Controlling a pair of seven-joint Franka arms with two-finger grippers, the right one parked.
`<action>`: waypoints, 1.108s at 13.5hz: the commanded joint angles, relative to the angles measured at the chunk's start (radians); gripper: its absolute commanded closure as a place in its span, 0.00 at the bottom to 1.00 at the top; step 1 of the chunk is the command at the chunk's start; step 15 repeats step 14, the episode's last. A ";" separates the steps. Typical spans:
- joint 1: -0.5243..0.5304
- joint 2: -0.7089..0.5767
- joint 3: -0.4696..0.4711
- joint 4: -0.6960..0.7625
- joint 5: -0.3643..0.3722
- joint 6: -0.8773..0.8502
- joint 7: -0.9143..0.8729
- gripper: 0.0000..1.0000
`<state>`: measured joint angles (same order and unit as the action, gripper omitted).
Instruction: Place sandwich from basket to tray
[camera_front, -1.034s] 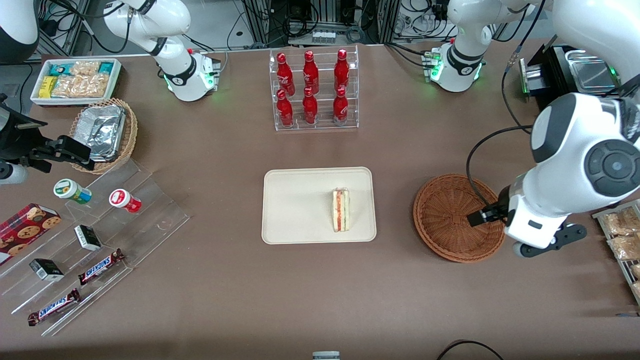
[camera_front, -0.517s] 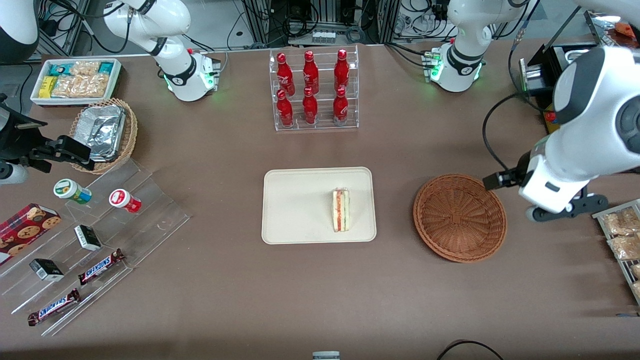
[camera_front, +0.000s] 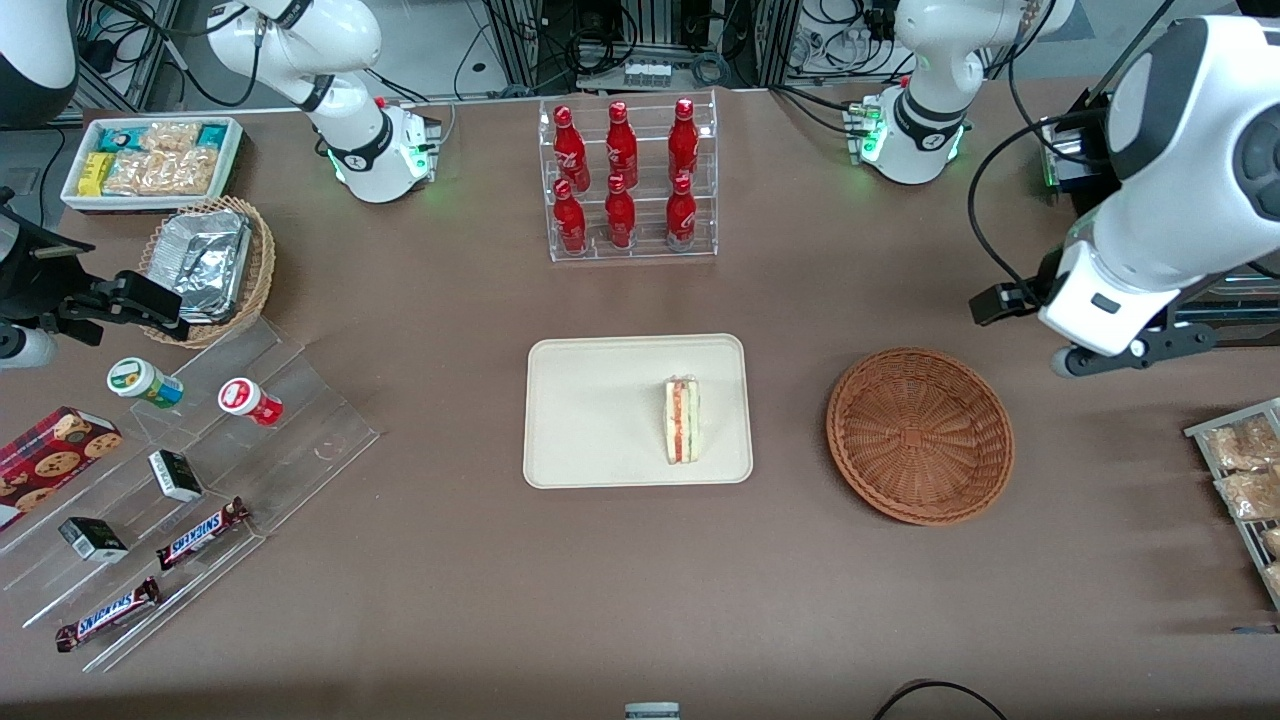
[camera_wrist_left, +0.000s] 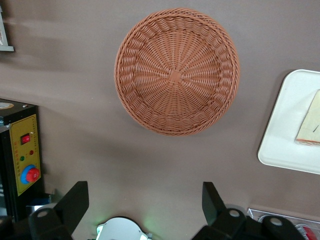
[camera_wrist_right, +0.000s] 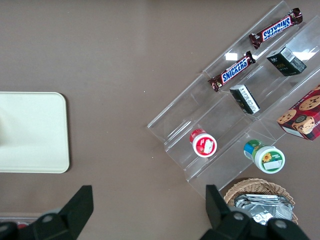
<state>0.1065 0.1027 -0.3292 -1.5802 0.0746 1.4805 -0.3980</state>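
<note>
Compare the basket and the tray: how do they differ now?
The basket is round, reddish-brown and woven; the tray is rectangular, cream and smooth. The basket holds nothing; the tray carries the sandwich. Both lie flat on the table. The gripper hangs open above the table, beside the basket.

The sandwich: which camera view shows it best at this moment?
The front view. There the whole sandwich lies on the tray, its filling layers visible. The left wrist view, where the open gripper hangs above bare table, catches only one cut-off corner. The right wrist view shows none of it.
</note>
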 joint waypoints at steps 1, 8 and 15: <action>-0.019 -0.089 0.055 -0.107 -0.041 0.053 0.069 0.00; -0.021 -0.126 0.121 -0.067 -0.041 -0.103 0.327 0.00; 0.022 -0.170 0.111 -0.049 -0.035 -0.198 0.375 0.00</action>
